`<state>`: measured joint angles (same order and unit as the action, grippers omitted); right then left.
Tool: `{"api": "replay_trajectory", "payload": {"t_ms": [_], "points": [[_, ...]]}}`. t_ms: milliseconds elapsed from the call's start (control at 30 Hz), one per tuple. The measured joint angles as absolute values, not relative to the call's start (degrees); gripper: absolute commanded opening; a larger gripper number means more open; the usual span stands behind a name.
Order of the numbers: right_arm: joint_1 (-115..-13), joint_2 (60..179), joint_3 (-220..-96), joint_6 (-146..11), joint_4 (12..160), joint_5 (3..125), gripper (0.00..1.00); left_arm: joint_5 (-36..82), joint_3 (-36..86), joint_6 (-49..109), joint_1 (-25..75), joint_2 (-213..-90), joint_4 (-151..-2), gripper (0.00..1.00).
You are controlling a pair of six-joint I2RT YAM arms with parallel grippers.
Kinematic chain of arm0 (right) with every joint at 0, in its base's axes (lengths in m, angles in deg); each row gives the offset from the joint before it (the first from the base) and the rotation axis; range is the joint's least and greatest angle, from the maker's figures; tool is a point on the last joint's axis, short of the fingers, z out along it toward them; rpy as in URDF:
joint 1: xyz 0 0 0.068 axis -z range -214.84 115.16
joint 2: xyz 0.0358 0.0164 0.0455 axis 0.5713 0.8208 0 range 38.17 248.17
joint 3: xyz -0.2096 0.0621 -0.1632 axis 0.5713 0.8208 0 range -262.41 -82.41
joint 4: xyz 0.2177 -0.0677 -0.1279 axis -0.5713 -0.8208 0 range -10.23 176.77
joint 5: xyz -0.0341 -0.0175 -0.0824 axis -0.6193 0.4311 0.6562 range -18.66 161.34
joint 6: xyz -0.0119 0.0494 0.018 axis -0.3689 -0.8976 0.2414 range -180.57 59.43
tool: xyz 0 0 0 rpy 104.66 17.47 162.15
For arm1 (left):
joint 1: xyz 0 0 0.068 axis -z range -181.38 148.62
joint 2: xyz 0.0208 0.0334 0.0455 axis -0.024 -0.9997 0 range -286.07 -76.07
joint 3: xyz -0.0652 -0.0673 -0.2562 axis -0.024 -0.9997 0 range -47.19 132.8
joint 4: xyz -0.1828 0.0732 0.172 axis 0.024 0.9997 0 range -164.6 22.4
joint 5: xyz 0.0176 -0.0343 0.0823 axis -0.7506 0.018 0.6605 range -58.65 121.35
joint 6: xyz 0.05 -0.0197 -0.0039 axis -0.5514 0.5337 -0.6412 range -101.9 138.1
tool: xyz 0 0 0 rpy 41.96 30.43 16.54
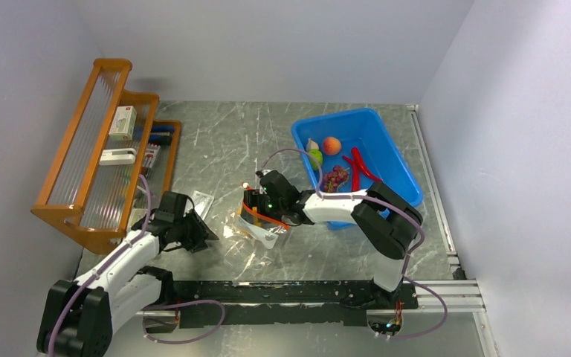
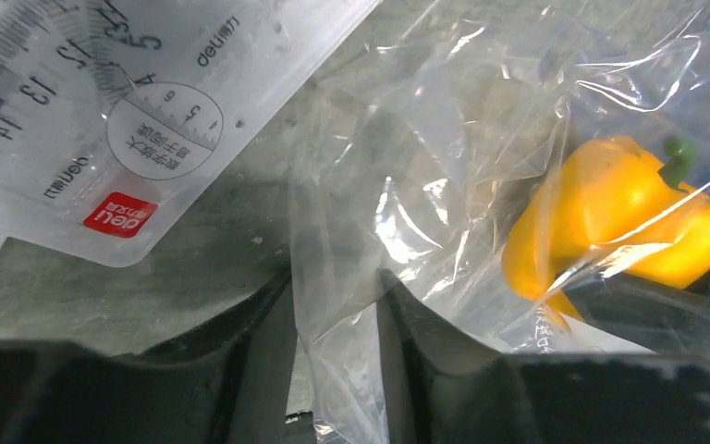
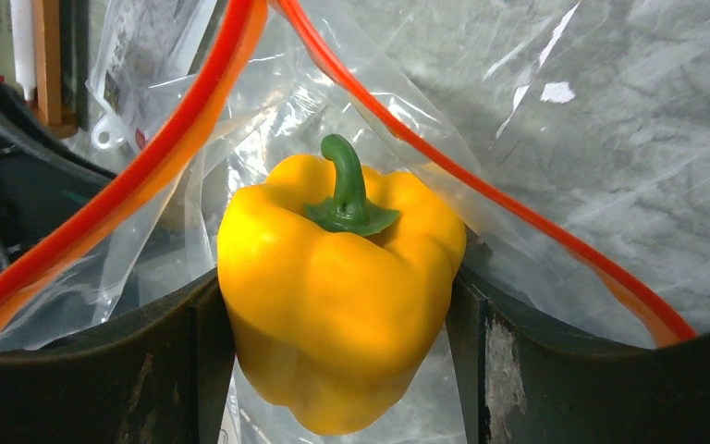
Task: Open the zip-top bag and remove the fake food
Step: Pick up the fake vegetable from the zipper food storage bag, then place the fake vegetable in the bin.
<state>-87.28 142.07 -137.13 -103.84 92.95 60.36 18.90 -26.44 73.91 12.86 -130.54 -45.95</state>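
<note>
The bag (image 1: pixel 268 227) lies crumpled on the table (image 1: pixel 268 134) between your two arms, its orange-red zip strip (image 3: pixel 148 176) parted into a wide loop. Your right gripper (image 1: pixel 256 210) reaches in through that mouth and is clenched on the pepper (image 3: pixel 337 305): one finger (image 3: pixel 176 370) presses each flank, the green stem points up in its wrist view, and the pepper sits inside the strip's loop with clear film behind it. Your left gripper (image 1: pixel 201 236) is at the bag's opposite, left end, well apart from the pepper. In its wrist view the jaws stand apart with a fold of the film (image 2: pixel 333 361) running between them, not pinched flat, and the pepper shows through the plastic to the upper right. A ruler packet (image 2: pixel 102 120) lies just beside that end of the bag. The blue bin (image 1: pixel 386 141) to the right holds a peach (image 1: pixel 331 145), lime (image 1: pixel 315 156), grapes (image 1: pixel 334 178) and chillies (image 1: pixel 358 167).
</note>
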Motion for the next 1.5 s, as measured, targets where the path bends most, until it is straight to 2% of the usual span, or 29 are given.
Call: {"api": "replay_trajectory", "payload": {"t_ms": [267,300,900,1267,1500], "points": [[-87.3,137.4,-134.1,-102.8,93.7,58.5,0.54,18.5,-26.7,74.0,13.0,-129.3,-47.3,0.08],[-87.3,136.5,-133.7,-102.7,93.9,58.6,0.54,18.8,-26.4,74.0,13.0,-129.0,-47.2,0.07],[-86.7,120.7,-125.0,-97.5,94.7,65.3,0.52,28.8,-22.5,74.0,13.0,-122.7,-42.2,0.07],[-86.6,117.5,-124.9,-95.9,92.4,69.5,0.52,30.6,-15.1,68.0,13.0,-128.8,-42.2,0.07],[-84.5,106.2,-124.7,-95.6,87.8,79.7,0.49,32.5,-14.0,65.6,13.0,-131.7,-41.9,0.20]]}}
